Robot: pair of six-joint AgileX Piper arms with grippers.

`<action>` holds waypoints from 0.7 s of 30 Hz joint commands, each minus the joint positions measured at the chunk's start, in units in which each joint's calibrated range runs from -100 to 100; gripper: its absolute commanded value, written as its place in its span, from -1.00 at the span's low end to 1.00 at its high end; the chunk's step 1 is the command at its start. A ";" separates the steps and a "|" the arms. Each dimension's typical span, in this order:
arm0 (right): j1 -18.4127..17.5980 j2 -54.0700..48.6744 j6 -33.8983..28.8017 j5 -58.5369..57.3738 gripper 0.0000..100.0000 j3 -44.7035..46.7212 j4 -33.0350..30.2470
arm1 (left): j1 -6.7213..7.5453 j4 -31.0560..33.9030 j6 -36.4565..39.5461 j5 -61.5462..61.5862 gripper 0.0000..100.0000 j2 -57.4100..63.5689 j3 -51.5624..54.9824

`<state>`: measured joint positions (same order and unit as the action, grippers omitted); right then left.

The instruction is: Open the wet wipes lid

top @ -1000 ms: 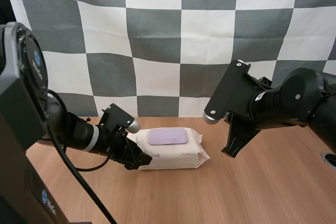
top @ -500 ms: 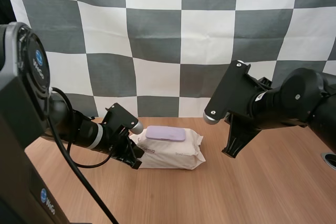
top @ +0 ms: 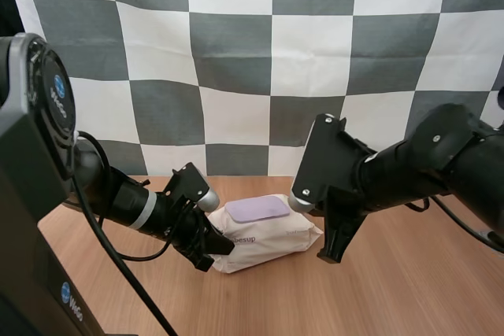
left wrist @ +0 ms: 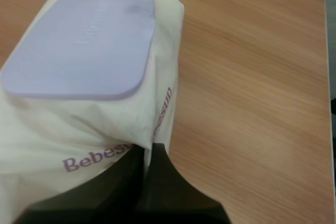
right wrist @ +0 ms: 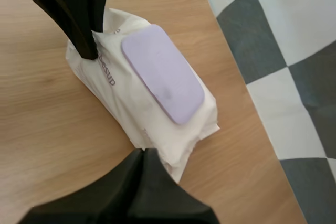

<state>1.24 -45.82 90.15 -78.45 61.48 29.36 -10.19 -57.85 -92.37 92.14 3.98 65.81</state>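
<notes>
Bracing step: the left fingers (left wrist: 170,187) pinch the wet wipes pack (right wrist: 113,98) at its end, and the right fingers (right wrist: 157,182), closed and empty, must next hook the shut lid (right wrist: 163,72) at its edge.

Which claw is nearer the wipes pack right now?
Left: left claw pinches the wet wipes pack wrapper at one end; right claw hovers shut just beyond the opposite end.
</notes>
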 commanded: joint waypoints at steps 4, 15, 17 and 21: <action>-0.04 4.98 9.85 12.54 -1.00 4.54 5.31 | -0.07 0.10 3.50 2.47 -1.00 -0.03 -0.03; -6.13 11.05 9.85 20.11 -1.00 4.80 6.79 | -0.08 1.68 4.67 5.02 -1.00 -0.03 -0.03; -7.13 11.73 9.85 21.99 -1.00 4.80 6.79 | -0.08 2.52 4.75 5.02 -1.00 -0.03 -0.03; -7.86 12.95 9.85 23.97 -0.65 4.80 8.53 | -0.08 4.31 5.74 5.02 -1.00 -0.03 -0.03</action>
<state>-6.57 -32.98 100.00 -54.51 66.25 37.23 -10.26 -53.77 -86.82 97.24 3.98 65.81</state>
